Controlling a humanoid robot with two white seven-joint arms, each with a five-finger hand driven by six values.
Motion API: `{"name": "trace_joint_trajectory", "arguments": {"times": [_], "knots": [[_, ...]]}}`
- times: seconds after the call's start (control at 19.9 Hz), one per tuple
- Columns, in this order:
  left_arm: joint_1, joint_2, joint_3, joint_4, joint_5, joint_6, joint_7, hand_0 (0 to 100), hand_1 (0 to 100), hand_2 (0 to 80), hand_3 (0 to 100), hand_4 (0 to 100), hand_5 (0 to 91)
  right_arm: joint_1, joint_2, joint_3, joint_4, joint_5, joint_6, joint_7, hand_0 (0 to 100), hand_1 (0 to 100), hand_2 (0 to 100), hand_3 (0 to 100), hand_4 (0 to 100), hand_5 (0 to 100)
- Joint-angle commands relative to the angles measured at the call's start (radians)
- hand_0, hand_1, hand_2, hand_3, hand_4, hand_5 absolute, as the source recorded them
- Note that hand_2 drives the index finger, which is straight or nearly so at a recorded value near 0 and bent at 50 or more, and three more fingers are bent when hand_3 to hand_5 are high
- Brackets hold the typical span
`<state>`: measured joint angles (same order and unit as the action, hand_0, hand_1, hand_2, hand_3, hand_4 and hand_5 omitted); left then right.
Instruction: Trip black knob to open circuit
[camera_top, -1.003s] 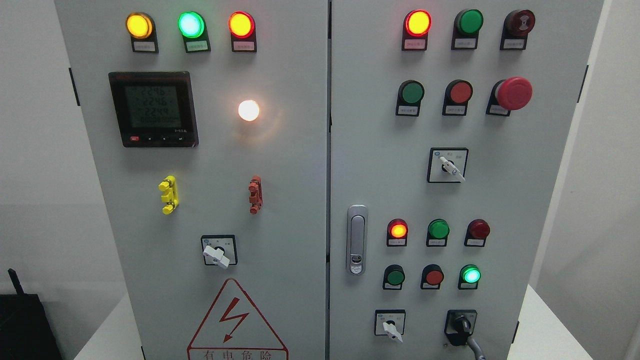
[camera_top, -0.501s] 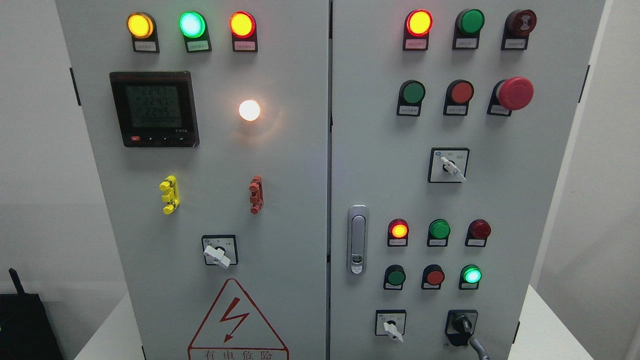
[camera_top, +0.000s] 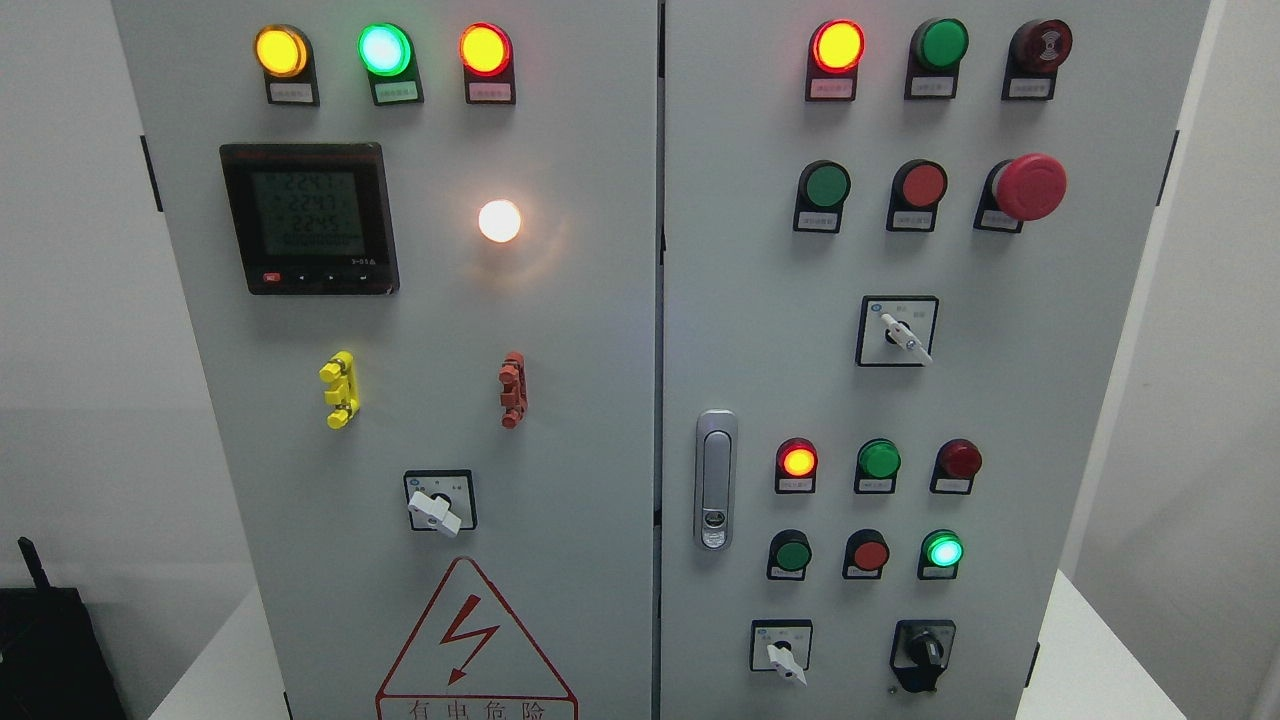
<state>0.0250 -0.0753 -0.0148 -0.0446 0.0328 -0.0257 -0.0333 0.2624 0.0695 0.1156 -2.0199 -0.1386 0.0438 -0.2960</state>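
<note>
Black knob (camera_top: 922, 650) sits at the lower right corner of the right-hand door of the grey cabinet (camera_top: 600, 330), just right of a white selector switch (camera_top: 782, 652). Its handle stands roughly upright, and nothing touches it. One second ago a grey fingertip or tool reached up from the bottom edge to the knob's lower right, and the handle looked turned a little off vertical; half a second ago that grey part was still there and the handle already near upright; now the grey part is gone from the picture. The cabinet itself has shifted a touch to the right in the picture since the earliest frame, which looks like a slight head movement.

No robot hand shows at this moment, so I cannot tell whether the fingers are apart or together, or whether they hold anything.

Elsewhere the panel reads much as before: the green lamp (camera_top: 943, 550) above the knob glows, the red lamp (camera_top: 797, 460) in the row above is lit, and the red mushroom button (camera_top: 1028, 187) stands out at the upper right. On the left door the meter (camera_top: 309, 218) shows faint digits that are too blurred to read, and the white lamp (camera_top: 499, 221) beside it shines. The cabinet stands on a white table (camera_top: 1090, 650).
</note>
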Motion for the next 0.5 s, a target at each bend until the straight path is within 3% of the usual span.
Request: {"name": "trace_joint_trajectory", "arguments": {"times": [0.0, 0.1, 0.3, 0.45], "knots": [[-0.002, 0.000, 0.003, 0.000, 0.002, -0.003, 0.000, 12, 39, 0.0, 0, 0, 0.0, 0.026, 0.001, -0.004, -0.040, -0.003, -0.019, 0.014, 0, 0, 11, 100, 100, 97], [-0.002, 0.000, 0.003, 0.000, 0.002, -0.003, 0.000, 12, 39, 0.0, 0, 0, 0.0, 0.052, 0.000, -0.005, -0.054, -0.004, -0.027, 0.018, 0, 0, 11, 100, 100, 96], [-0.002, 0.000, 0.003, 0.000, 0.002, -0.003, 0.000, 12, 39, 0.0, 0, 0, 0.0, 0.089, -0.002, -0.004, -0.068, -0.007, -0.067, 0.041, 0, 0, 11, 100, 90, 90], [-0.002, 0.000, 0.003, 0.000, 0.001, -0.002, 0.000, 12, 39, 0.0, 0, 0, 0.0, 0.097, 0.000, -0.005, -0.068, -0.007, -0.087, 0.046, 0, 0, 11, 91, 76, 73]]}}
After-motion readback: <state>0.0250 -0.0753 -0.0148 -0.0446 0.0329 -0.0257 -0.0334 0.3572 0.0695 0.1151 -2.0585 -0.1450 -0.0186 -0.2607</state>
